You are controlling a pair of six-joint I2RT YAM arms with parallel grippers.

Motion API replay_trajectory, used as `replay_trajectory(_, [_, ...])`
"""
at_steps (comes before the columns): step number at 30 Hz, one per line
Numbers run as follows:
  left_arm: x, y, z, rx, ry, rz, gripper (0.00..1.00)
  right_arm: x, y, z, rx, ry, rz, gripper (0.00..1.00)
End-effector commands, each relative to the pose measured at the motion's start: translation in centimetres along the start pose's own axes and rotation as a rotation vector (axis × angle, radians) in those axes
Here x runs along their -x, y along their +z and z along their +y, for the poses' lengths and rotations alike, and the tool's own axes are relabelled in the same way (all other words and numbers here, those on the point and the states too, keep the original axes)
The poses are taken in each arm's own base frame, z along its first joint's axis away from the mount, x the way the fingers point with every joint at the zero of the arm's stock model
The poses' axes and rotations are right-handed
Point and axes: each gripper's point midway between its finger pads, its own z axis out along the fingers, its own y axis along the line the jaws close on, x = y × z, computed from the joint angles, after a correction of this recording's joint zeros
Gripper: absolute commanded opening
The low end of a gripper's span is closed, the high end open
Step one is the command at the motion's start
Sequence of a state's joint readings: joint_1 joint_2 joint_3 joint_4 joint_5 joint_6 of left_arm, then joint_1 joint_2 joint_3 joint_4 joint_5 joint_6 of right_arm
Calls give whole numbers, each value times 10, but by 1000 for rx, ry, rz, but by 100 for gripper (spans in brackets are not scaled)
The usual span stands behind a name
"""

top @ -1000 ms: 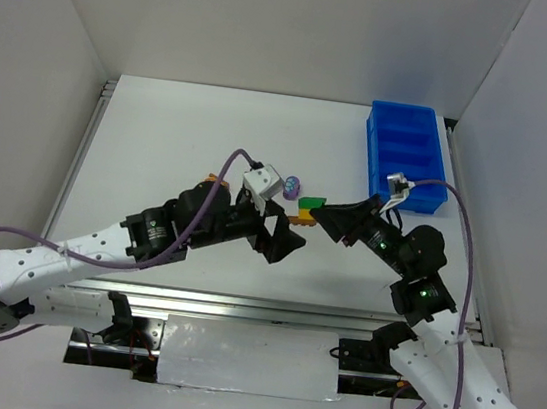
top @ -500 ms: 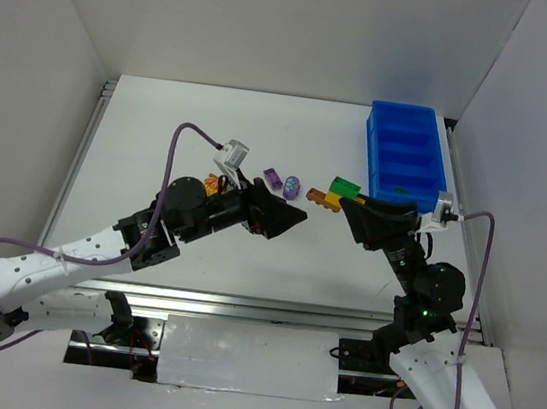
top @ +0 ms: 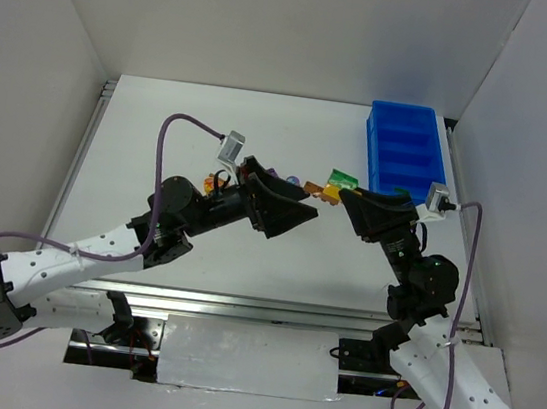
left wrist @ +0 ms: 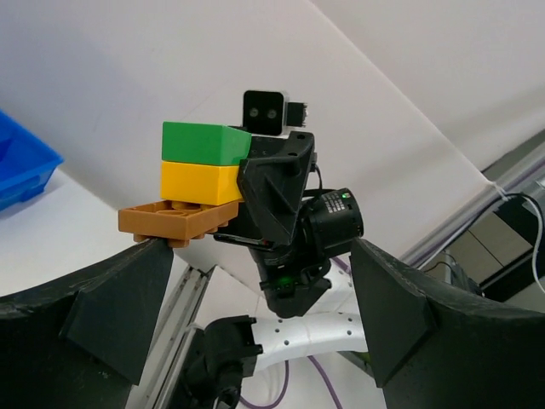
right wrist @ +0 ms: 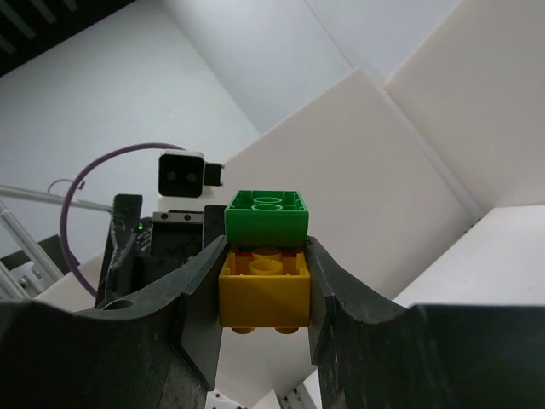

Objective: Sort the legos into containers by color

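The stack of legos point(left wrist: 200, 183), a green brick point(left wrist: 204, 143) on a yellow brick point(left wrist: 200, 181) on a brown plate point(left wrist: 174, 220), was pinched in the right end effector point(right wrist: 264, 256). Its fingers were closed on the sides of the yellow brick, while the green brick stood clear above them. The stack seemed to be held off the surface and turned toward the other arm, probably because joined colours must be pulled apart before sorting. The brown plate jutted out beyond the right end effector's tips. Its free edge was at, perhaps touching, one fingertip of the left end effector point(left wrist: 260, 247), which was spread wide and held nothing. The blue tray point(top: 372, 142) lay just behind the right end effector.
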State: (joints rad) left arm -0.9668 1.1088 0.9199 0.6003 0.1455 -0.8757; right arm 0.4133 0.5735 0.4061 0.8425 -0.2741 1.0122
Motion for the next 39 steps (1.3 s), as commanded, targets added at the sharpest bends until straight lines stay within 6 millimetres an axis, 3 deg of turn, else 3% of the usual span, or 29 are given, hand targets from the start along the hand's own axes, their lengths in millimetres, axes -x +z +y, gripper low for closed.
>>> replay_trajectory(1, [12, 6, -29, -135, 14, -28, 97, 18, 1, 37, 134, -9, -52, 0])
replay_trajectory(11, [7, 14, -28, -147, 14, -2, 95, 13, -1, 55, 230, -11, -21, 0])
replay_trajectory(17, [-5, 22, -24, -156, 12, 49, 93, 25, -3, 75, 289, -52, -55, 0])
replay_trajectory(24, [-8, 22, -20, -134, 20, 65, 98, 31, -2, 80, 273, -114, -70, 0])
replay_trajectory(32, [-18, 26, -17, -137, 16, 114, 100, 54, 1, 90, 230, -212, -140, 0])
replay_trajectory(39, [-27, 30, -12, -116, 22, 163, 100, 60, -1, 83, 181, -221, -176, 0])
